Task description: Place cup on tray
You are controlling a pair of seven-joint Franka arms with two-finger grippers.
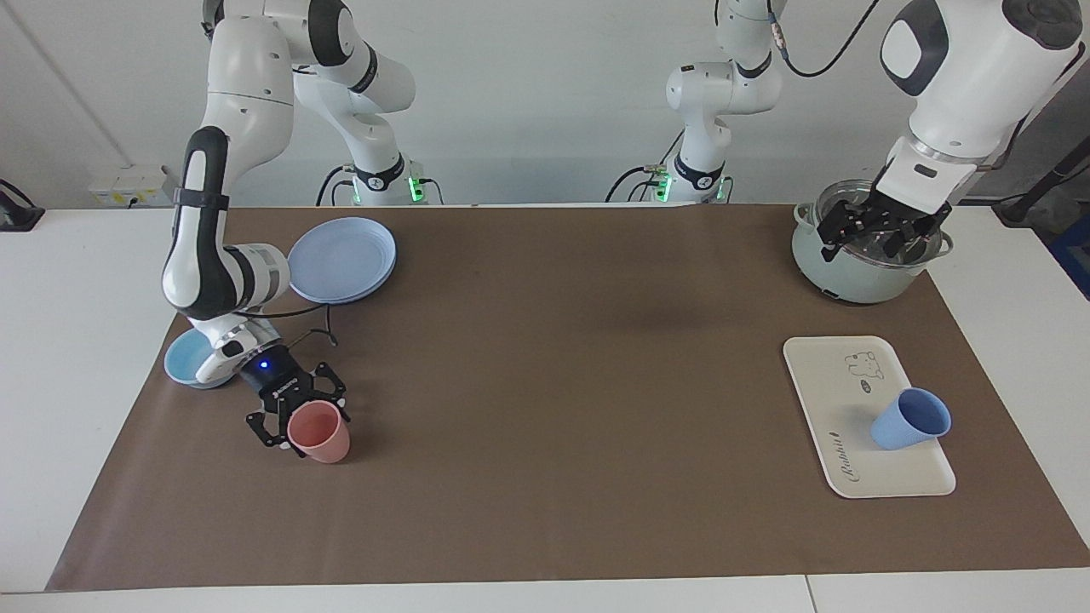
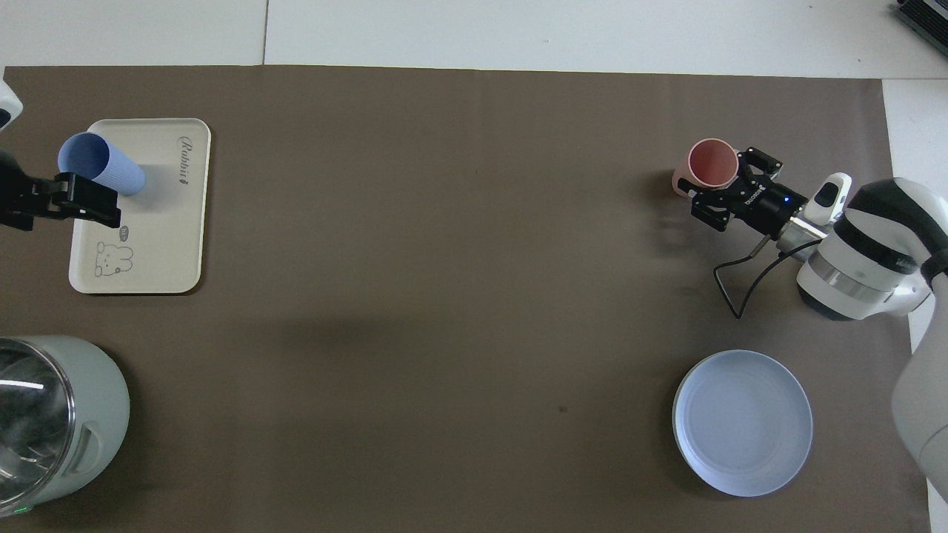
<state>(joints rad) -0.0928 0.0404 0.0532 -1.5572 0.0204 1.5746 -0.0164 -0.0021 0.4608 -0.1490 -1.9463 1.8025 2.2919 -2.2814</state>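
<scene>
Count on the table [image 1: 545, 511]: two cups, one tray, one plate, one bowl, one lidded pot.

The blue cup [image 1: 909, 419] stands on the cream tray [image 1: 822, 383], toward the tray's edge at the left arm's end of the table and in its half farther from the robots; nothing grips it. The tray lies on the brown mat near the mat's edge at the left arm's end. The pot [image 1: 851, 272] sits at the mat's corner nearest the left arm's base.

Left gripper [image 1: 877, 234]: raised in the air over the tray, fingers apart, holding nothing.

Right gripper [image 1: 300, 419]: low at the pink cup [image 1: 320, 432], which stands on the mat toward the right arm's end. Its fingers flank the cup; whether they press on it or have let go, I cannot tell.

The light-blue bowl [image 1: 183, 359] lies at the mat's edge at the right arm's end, partly hidden by the right arm. The round blue plate [image 1: 341, 259] lies nearer the robots than the bowl.
</scene>
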